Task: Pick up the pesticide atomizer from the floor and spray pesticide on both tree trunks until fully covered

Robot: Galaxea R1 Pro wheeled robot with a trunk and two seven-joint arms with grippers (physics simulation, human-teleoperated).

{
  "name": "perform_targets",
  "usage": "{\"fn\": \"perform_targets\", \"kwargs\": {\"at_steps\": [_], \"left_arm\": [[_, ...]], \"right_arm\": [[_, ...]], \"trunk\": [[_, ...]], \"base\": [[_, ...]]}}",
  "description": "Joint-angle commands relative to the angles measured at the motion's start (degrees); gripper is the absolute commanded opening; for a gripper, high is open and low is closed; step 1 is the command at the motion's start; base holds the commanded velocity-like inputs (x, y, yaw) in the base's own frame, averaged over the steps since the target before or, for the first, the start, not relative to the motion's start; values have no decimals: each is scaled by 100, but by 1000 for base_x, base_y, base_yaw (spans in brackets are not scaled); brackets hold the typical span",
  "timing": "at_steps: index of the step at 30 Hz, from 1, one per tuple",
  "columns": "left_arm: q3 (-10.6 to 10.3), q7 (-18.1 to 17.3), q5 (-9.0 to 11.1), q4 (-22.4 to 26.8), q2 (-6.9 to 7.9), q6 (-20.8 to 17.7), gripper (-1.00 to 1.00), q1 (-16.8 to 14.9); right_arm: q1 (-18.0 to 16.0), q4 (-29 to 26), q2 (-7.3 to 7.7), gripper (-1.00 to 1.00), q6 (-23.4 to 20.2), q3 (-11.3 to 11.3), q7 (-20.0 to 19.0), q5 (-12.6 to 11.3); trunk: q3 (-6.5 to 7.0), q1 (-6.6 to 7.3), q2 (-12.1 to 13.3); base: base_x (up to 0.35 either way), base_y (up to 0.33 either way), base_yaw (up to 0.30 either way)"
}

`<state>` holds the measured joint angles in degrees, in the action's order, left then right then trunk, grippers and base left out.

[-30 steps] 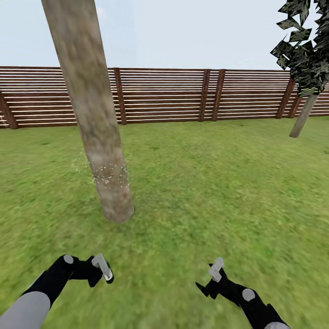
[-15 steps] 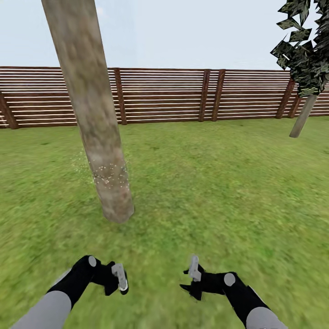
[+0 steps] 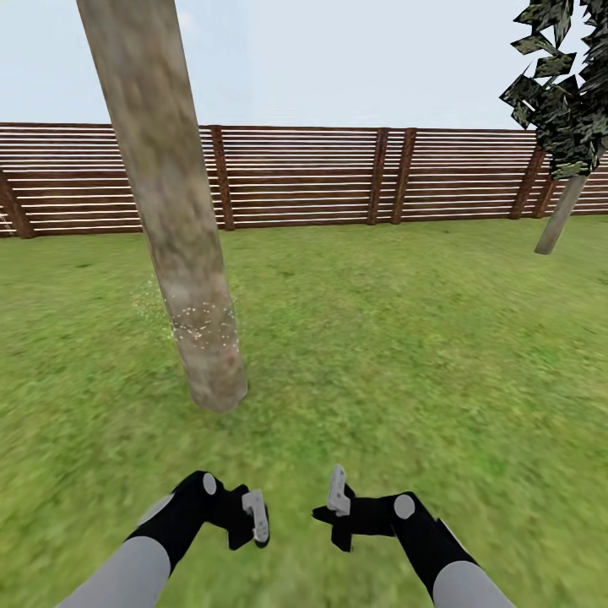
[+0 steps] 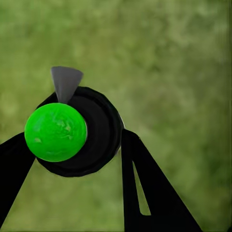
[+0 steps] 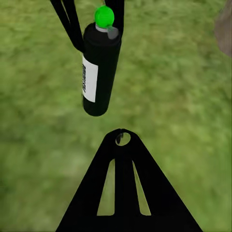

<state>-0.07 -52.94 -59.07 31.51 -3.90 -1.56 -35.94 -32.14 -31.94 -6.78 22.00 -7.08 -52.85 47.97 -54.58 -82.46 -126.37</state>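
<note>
Low over grass (image 3: 405, 355), both claws, inward-turned

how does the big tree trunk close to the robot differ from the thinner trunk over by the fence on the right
The near tree trunk is thick, mottled grey-brown, flecked with pale specks low down, its crown out of frame. The far trunk looks slim and plain grey, with dark blocky leaves above. They lean opposite ways. Both rise branchless from grass.

The pesticide atomizer (image 5: 100, 67), clamped between the left gripper's (image 5: 94, 29) jaws, carries a white label (image 5: 90, 77) with dark markings, perhaps lettering, too blurred to read. No other text shows.
</note>
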Motion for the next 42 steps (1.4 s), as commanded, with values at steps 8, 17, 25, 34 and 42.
{"fn": "perform_targets", "kwargs": {"at_steps": [8,17,25,34,42], "left_arm": [[-10,-18,-25,48,-171,0,-100,1],[-201,285,-2,-26,-225,49,-100,7],[-396,271,35,-383,-305,68,-100,8],[-342,264,236,-391,-325,402,-100,7],[-351,214,449,-399,-330,446,-100,8]], "right_arm": [[-3,-14,-113,-100,24,-48,-33,46],[-3,-20,-157,-100,24,-48,-31,54],[-3,-20,-157,-100,24,-48,-24,54],[-3,-17,-157,-100,31,-50,-24,63],[-3,-14,-155,-100,32,-57,-17,63]], "trunk": [[-5,1,-2],[-5,1,-2],[-5,1,-2],[-5,1,-2],[-5,1,-2]], "base": [[0,0,0],[0,0,0],[0,0,0],[0,0,0],[0,0,0]]}}
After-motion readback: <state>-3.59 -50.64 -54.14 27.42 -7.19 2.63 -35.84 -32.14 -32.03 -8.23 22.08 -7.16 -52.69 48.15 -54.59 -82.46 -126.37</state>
